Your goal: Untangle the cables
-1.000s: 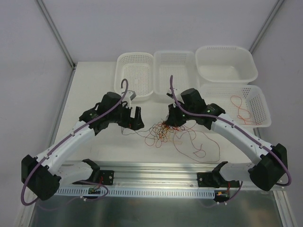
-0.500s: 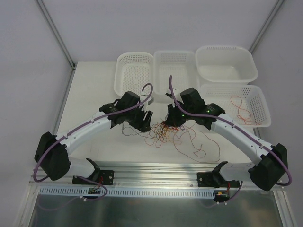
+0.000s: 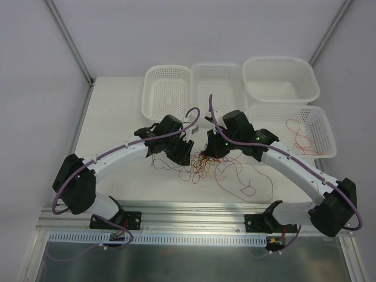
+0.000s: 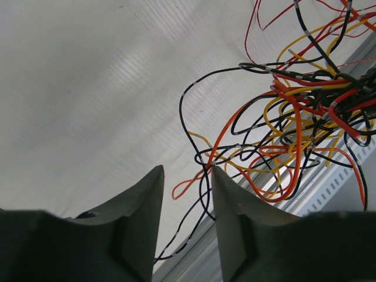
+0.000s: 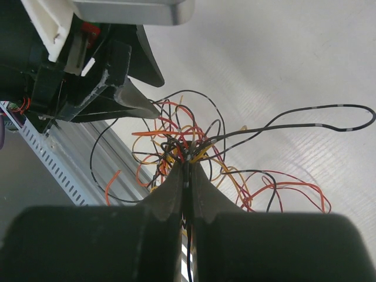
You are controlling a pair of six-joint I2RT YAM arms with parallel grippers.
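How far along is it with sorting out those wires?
Done: one red cable lies alone in a basket. In hand: the right gripper is shut on the knotted clump; the left gripper, open, hovers beside it with a black strand seen between its fingers. Left: nearly all cables are tangled on the table.

Bright, even, diffuse light; only faint soft shadows on table (image 3: 117, 117) beside cables (image 3: 202, 164). Top view sharp, no glare. Wrist views: left fingers (image 4: 138, 229) and right fingers (image 5: 167, 197) below cables dark, blurred; cables sharp, table beyond cables nearly washed out.
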